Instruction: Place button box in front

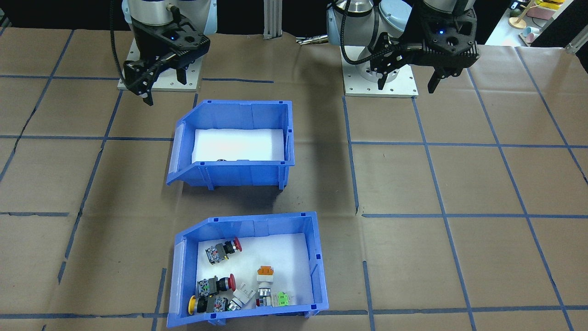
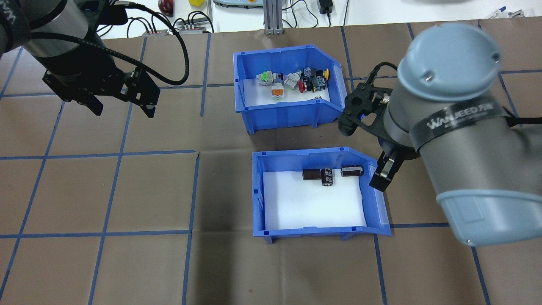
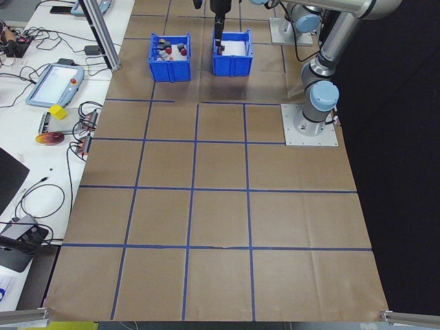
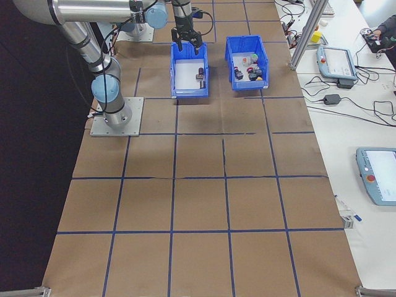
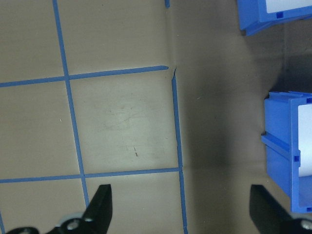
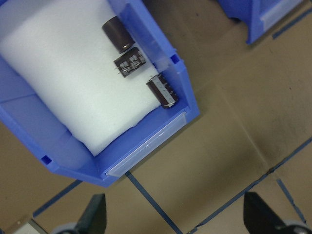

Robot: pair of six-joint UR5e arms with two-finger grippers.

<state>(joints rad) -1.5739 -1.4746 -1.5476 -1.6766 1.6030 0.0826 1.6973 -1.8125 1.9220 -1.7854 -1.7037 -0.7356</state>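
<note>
Starting from the left of the overhead view, the left gripper (image 2: 120, 103) is seen hovering over bare paper, jaws spread and empty. At upper centre the button box (image 2: 288, 87) sits on the table, beyond the second blue bin (image 2: 315, 195) at lower centre. Further right, the right gripper (image 2: 366, 146) hangs above that bin's sloped end, jaws spread, nothing held. No grasp is made yet; a reach to the button box's rim is judged next.
</note>
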